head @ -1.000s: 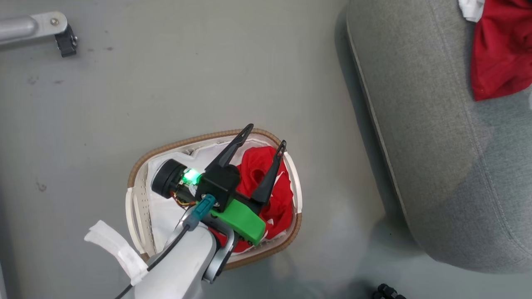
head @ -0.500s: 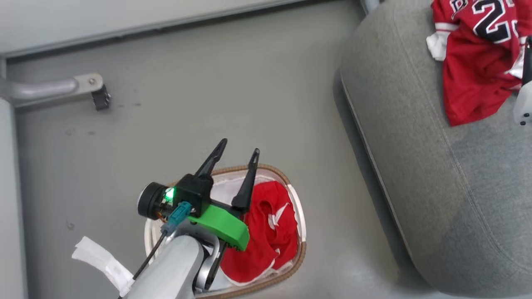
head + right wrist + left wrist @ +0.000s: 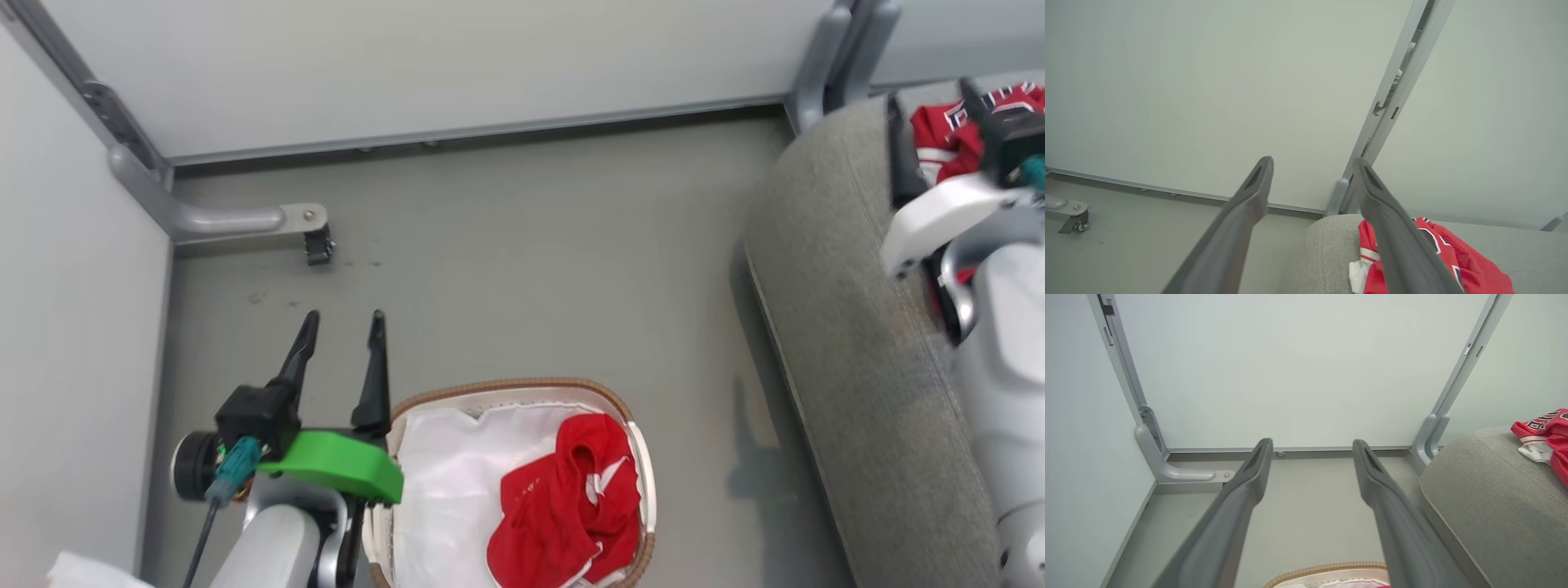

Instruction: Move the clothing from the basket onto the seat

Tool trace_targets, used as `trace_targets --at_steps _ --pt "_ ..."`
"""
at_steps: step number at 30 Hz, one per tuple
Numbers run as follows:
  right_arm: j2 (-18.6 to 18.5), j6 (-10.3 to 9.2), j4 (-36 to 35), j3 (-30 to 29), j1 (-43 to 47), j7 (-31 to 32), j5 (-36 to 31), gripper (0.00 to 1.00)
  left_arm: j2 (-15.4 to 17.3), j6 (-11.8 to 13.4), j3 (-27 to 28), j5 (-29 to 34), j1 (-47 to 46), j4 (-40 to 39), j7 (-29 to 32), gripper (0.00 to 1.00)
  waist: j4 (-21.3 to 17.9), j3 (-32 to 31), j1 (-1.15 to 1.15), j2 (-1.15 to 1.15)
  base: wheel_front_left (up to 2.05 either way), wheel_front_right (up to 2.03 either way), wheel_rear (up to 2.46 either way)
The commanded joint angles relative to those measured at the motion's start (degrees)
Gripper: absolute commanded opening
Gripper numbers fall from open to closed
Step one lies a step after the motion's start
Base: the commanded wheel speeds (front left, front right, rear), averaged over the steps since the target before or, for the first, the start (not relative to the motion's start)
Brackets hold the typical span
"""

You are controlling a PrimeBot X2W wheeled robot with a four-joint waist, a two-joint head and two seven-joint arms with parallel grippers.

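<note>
Low in the middle, one red garment point(image 3: 571, 506) waits in the basket point(image 3: 506, 384), the jersey point(image 3: 943, 135) lies on the seat point(image 3: 849, 367) at upper right, and the left gripper point(image 3: 344, 316) and right gripper point(image 3: 1312, 161) both gape empty.

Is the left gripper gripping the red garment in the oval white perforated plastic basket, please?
No: the left gripper stands open and empty beside the basket, where the red garment lies.

An oval white perforated plastic basket with a brown woven-look rim point(image 3: 506, 384) stands on the grey floor point(image 3: 531, 245). A crumpled red garment point(image 3: 571, 506) lies against its right wall on a white cloth liner point(image 3: 449, 482). The left gripper point(image 3: 344, 318) hovers beside the basket's left rim, jaws apart and empty. The right gripper point(image 3: 931, 91), jaws apart, hangs over a red jersey point(image 3: 939, 131) near the far edge of the large grey woven-fabric seat point(image 3: 841, 343).
</note>
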Motion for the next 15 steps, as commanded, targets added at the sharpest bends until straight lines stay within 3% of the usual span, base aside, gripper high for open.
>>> trace_targets --at_steps 1,9,15 --pt "0.8 -0.08 -2.0 0.3 3.0 -0.3 -0.4 1.0 0.2 0.3 1.3 0.4 1.9 -0.5 0.0 1.0 2.7 -3.0 0.0 0.0 0.0 0.0 0.0" --pt "7.4 -0.08 -10.0 1.1 17.0 -0.3 1.5 1.0 -1.2 -1.0 5.6 2.2 8.0 -0.8 0.0 1.0 4.0 -7.1 0.0 0.0 0.0 0.0 0.0" --pt "10.1 -0.08 -12.8 -0.7 25.6 -0.3 2.8 1.0 -2.2 -1.8 7.6 2.7 11.9 -0.7 0.0 1.0 3.9 -8.9 0.0 0.0 0.0 0.0 0.0"
